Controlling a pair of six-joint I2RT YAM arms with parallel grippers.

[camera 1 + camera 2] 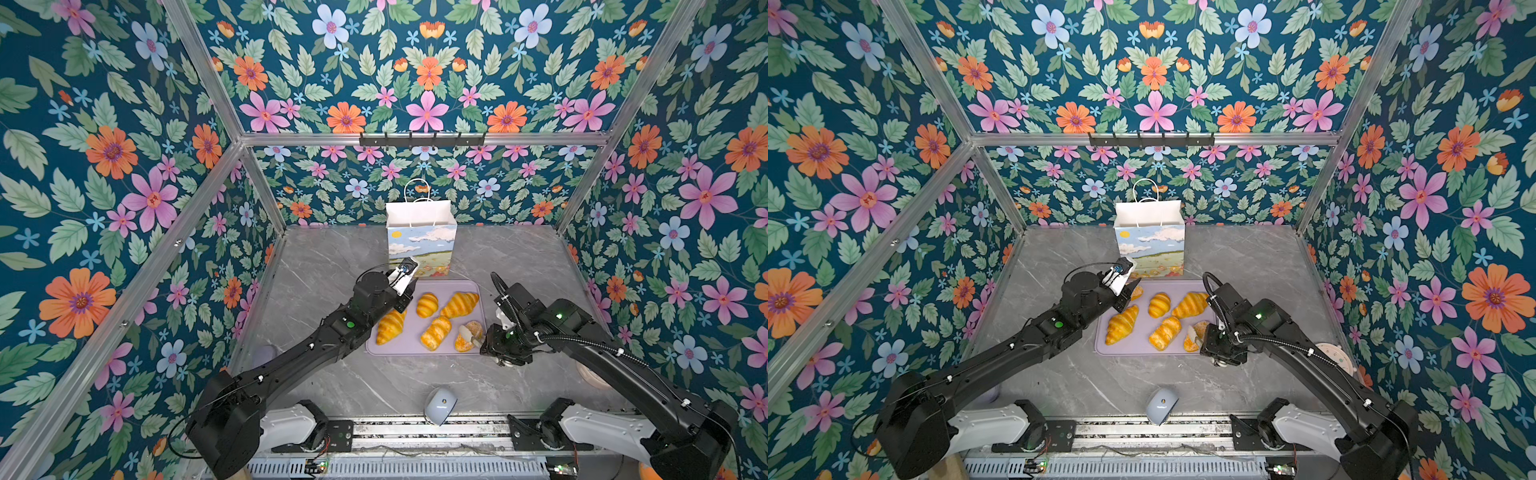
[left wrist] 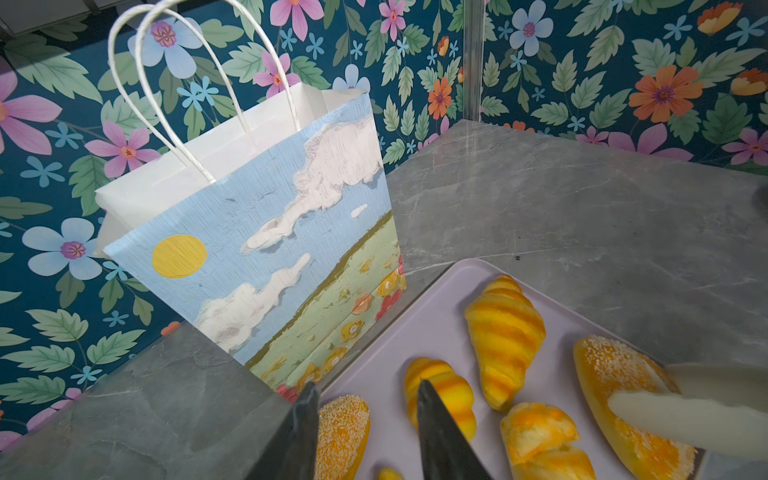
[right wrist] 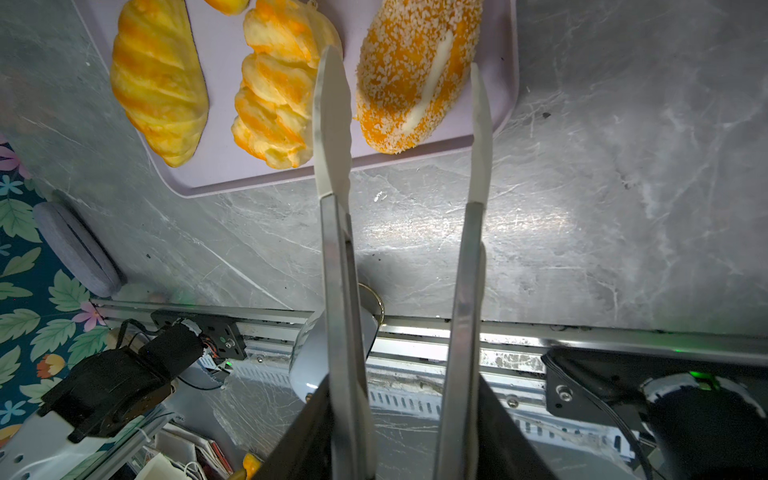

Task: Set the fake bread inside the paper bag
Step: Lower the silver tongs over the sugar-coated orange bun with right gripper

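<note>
The paper bag (image 1: 422, 245) (image 1: 1150, 245) (image 2: 270, 232) stands upright and open-mouthed behind a lilac tray (image 1: 419, 351) (image 2: 419, 324). On the tray lies the fake bread: two croissants (image 1: 390, 326) (image 1: 459, 304), two ridged rolls (image 1: 427, 304) (image 1: 435, 332) and two seeded buns (image 1: 1136, 292) (image 1: 467, 338). My left gripper (image 2: 363, 388) is open at the tray's far left corner. The far seeded bun (image 2: 340, 432) lies between its fingers, against one of them. My right gripper (image 3: 403, 386) is shut on metal tongs (image 3: 332, 124), whose spread tips straddle the near seeded bun (image 3: 411, 75).
A pale blue mouse-shaped object (image 1: 440, 405) lies at the table's front edge by the rail. A grey round pad (image 3: 79, 249) leans at the left wall, and a pale round disc (image 1: 1333, 353) sits by the right wall. A hook rail (image 1: 422, 139) hangs on the back wall.
</note>
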